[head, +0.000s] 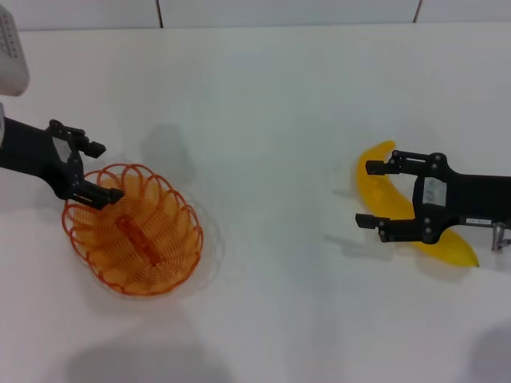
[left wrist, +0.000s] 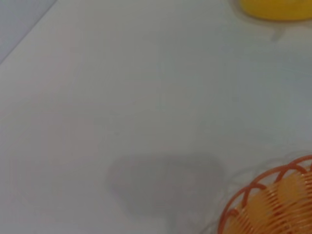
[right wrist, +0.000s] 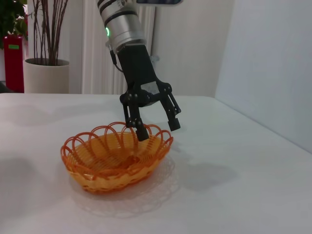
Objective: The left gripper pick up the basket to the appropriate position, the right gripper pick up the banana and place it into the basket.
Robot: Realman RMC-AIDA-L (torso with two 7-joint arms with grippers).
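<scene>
The orange wire basket (head: 136, 235) stands on the white table at the left. My left gripper (head: 101, 171) is open at the basket's far left rim. In the right wrist view the left gripper (right wrist: 158, 128) has one finger inside the basket (right wrist: 114, 158) rim and the other outside. The basket's rim (left wrist: 273, 200) also shows in the left wrist view. The yellow banana (head: 377, 190) lies on the table at the right, and its end (left wrist: 275, 9) shows in the left wrist view. My right gripper (head: 367, 194) is open over the banana's middle, with nothing held.
The table's far edge meets a pale wall at the back. Part of my white left arm shows at the far left. A potted plant (right wrist: 46, 73) and a red object (right wrist: 13, 61) stand beyond the table.
</scene>
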